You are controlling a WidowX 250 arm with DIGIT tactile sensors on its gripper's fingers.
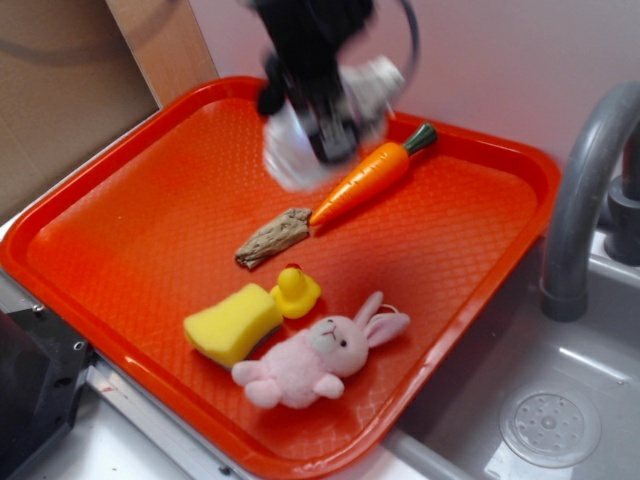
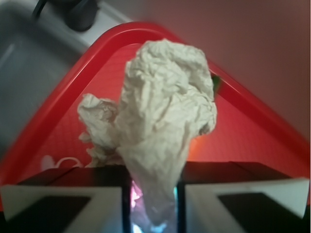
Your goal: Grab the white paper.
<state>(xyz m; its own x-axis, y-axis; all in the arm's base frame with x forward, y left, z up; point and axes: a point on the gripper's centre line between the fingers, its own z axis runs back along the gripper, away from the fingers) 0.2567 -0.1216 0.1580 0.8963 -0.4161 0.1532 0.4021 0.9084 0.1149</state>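
Big orange tray point(image 1: 120, 200) takes up most of the scene, w/ a grey sink point(image 1: 520, 400) and curved faucet point(image 1: 580, 180) to its right. Robot arm point(image 1: 310, 40) hangs over the tray's far side, blurred in the exterior view. Its pincer point(image 2: 154, 194) is clamped on the white paper point(image 2: 165, 111): wrist view shows the crumpled wad pinched at its narrow end between the two jaws, the rest bulging out beyond them. In the exterior view the paper point(image 1: 290, 150) is a pale blur under the arm, just left of the toy carrot point(image 1: 365, 180). Nearer the front edge: pink plush bunny point(image 1: 310, 360), yellow sponge point(image 1: 232, 323) touching a small yellow duck point(image 1: 296, 291), and a brown bark-like piece point(image 1: 273, 238) at the carrot's tip.
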